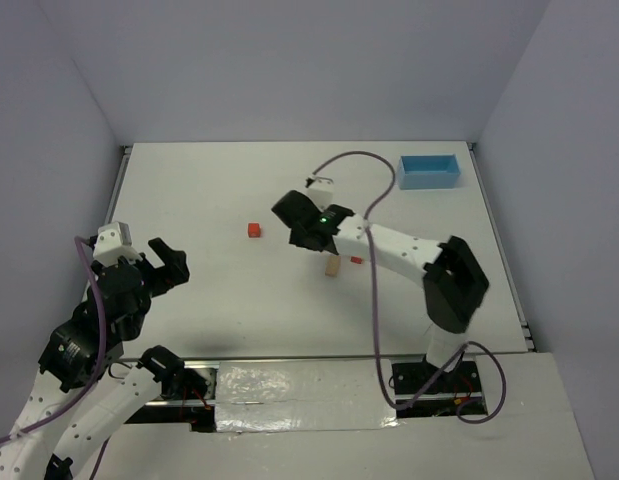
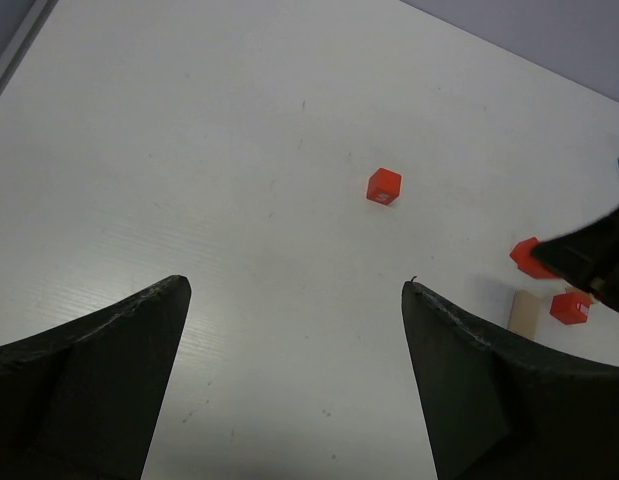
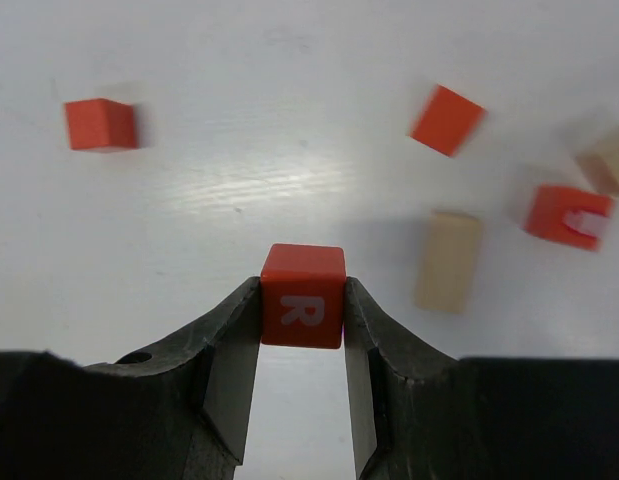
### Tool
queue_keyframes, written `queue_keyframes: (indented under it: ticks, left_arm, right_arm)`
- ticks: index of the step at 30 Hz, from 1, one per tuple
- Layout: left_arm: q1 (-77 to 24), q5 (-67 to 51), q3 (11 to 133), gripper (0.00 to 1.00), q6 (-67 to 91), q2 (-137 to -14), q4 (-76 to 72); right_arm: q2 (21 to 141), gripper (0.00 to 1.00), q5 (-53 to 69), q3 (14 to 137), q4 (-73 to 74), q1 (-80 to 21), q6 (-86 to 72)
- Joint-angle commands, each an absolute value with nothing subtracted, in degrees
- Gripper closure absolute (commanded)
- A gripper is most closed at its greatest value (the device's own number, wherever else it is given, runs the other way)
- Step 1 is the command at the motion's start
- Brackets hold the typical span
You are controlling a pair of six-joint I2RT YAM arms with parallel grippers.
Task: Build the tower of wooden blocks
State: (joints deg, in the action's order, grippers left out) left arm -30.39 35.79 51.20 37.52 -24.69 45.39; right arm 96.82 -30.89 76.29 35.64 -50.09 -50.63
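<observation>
Right arm is reaching from its base up and to the left, elbow bent, with the wrist over the middle of the table (image 1: pixel 189 180). The right gripper (image 3: pixel 303 300) is partly closed and pinching a red R cube (image 3: pixel 303 295) by its two sides, one finger on each. The white R faces the wrist cam and lies on its side. The cube is clear of the surface.

Left arm is folded back on its own side, and the left gripper (image 2: pixel 294 285) is spread wide with nothing in it.

No stack so far, the blocks are all loose. The tan block (image 3: pixel 449 261) is just right of the held cube, its long side running up-down in the right wrist view. A lone red cube (image 1: pixel 254 230) sits off to the left, well apart from the rest.
</observation>
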Motion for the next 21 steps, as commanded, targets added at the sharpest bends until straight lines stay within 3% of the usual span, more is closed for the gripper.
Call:
queue_keyframes:
  ticks: [1,5,8,21]
  left_arm:
    - [-30.15,37.09,51.15,0.0,36.91,-25.57,43.95]
    - [-30.06,37.61,51.41,0.0,37.18,-26.19,44.38]
    - [-30.06,37.44,51.24,0.0,37.09,-25.93,44.21]
    - [-30.06,37.09,51.15,0.0,36.74,-24.96,43.86]
  right_arm:
    - [110.59,0.8,-29.71,87.85,35.22,-50.71,-41.84]
    - [124.52,0.81,-31.72,109.62,43.23,-50.63,-39.38]
    - [129.9,0.81,-32.43,115.39,45.17,-50.54,-38.41]
    - [135.34,0.73,-20.13,117.33,37.18,-47.55,-34.62]
